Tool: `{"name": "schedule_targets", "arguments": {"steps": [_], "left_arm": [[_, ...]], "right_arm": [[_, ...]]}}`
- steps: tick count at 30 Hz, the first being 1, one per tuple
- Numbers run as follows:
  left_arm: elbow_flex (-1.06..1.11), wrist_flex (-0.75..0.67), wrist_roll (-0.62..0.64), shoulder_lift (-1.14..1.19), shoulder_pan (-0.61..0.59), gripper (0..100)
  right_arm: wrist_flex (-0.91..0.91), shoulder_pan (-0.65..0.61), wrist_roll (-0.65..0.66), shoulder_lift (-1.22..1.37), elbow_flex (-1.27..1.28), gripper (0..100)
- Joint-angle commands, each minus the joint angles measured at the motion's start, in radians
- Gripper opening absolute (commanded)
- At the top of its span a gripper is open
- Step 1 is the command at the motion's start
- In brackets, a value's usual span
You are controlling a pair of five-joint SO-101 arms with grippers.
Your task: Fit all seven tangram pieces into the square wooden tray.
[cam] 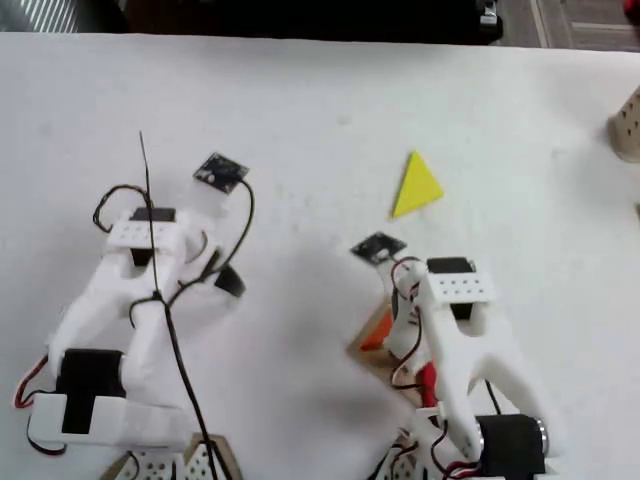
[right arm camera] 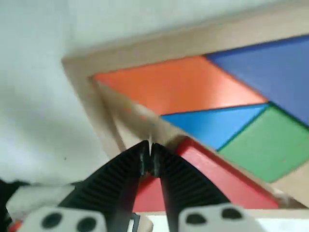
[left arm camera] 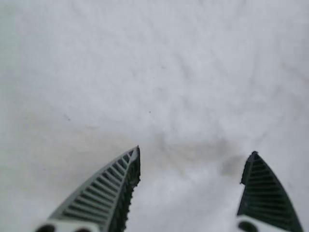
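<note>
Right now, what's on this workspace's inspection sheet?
Surface: white table.
Job's things: wooden tray holds orange parallelogram, dark blue piece, light blue triangle, green piece, red piece; yellow triangle lies outside on the table.
Clutter: perforated wooden block at table's right edge.
Pincers: left pincer open over bare table; right pincer shut above the tray.
Cables: black cable along left arm; red wires on right arm.
Surroundings: dark strip beyond far edge.

Left gripper (left arm camera: 195,151) has fingers spread wide; right gripper (right arm camera: 150,145), fingers pressed together.
</note>
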Motion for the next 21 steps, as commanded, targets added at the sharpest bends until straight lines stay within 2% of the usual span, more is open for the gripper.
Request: {"name": "schedule_targets", "arguments": {"steps": [1, 4, 10, 14, 17, 21], "left_arm": [[-0.055, -0.012, -0.012, -0.002, -0.004, 33], [-0.055, -0.012, -0.012, -0.002, -0.004, 33], [-0.055, -0.012, -0.012, -0.002, -0.004, 33], [-0.055, -0.012, -0.012, -0.002, -0.004, 33], [-0.055, -0.012, -0.012, -0.002, -0.004, 33], [-0.055, -0.012, -0.012, -0.002, -0.005, 33]], "right_arm": [[-0.047, 0.001, 0.041, -0.085, 0.063, 1.8], [-0.082, 0.004, 0.041, -0.173, 0.121, 1.8], [-0.085, 0.131, 0.054, -0.311, 0.133, 1.8], [-0.09, 0.196, 0.135, -0.343, 0.127, 1.8], [-0.108, 0.22, 0.149, -0.341, 0.117, 1.8], [-0.038, 0.219, 0.147, -0.351, 0.083, 1.8]]}}
